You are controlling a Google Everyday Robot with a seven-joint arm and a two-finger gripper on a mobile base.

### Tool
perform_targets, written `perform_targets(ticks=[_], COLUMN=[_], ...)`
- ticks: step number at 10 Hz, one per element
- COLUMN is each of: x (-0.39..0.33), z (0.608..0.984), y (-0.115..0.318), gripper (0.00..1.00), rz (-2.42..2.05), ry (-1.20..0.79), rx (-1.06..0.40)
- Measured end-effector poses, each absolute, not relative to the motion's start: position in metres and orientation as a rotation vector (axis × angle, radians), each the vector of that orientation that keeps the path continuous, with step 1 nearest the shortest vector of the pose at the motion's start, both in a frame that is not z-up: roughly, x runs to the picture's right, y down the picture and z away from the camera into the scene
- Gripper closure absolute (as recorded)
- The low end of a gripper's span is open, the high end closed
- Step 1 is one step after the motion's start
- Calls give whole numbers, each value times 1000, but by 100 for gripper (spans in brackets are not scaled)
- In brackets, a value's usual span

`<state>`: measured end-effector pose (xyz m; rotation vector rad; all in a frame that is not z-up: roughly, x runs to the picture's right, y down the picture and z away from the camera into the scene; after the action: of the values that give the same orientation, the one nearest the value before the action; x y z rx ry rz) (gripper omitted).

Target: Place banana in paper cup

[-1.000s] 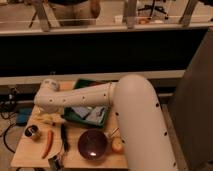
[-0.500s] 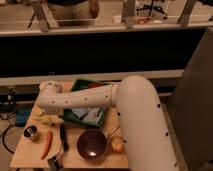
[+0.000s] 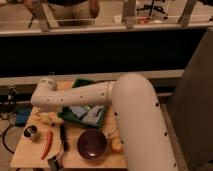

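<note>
The banana [image 3: 46,118] lies on the left part of the bench [image 3: 22,155], pale and curved, just below the white arm [image 3: 80,95] that reaches across from the right; I read it as resting on the wood, close to the arm's end but I cannot tell whether anything touches it. The gripper [image 3: 41,111] sits at that left end of the arm, just above the banana, mostly hidden behind the arm's rounded joint; I cannot tell how its fingers stand. Right of the banana is a green tray [image 3: 84,116] holding pale blue-white items, its near corner coming close to the fruit; the arm crosses over the tray's far half. Nearer to me, a small metallic cup [image 3: 31,132] stands by the bench's left edge; beside it a red chili pepper [image 3: 47,142] lies lengthwise, then a dark utensil [image 3: 63,137] roughly parallel to it; all three are apart from one another. A dark red bowl [image 3: 92,144] sits near the front edge, with a round yellow-orange fruit [image 3: 117,146] just to its right, tucked against the arm's big white shoulder. Open wood shows at the front left corner and between banana and cup; the left edge has a blue object [image 3: 22,117] just beyond it.
</note>
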<state>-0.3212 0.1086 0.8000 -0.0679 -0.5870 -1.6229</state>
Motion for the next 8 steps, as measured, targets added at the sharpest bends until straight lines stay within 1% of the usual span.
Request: perform_targets(ticks=[2, 4, 6, 8], x=[-312, -307, -312, -328], z=[784, 779, 787, 804], y=[85, 76, 85, 104], gripper=[20, 20, 20, 20], rz=[-1642, -1634, -1632, -1645], ry=[-553, -576, -643, -722], rx=[-77, -67, -39, 3])
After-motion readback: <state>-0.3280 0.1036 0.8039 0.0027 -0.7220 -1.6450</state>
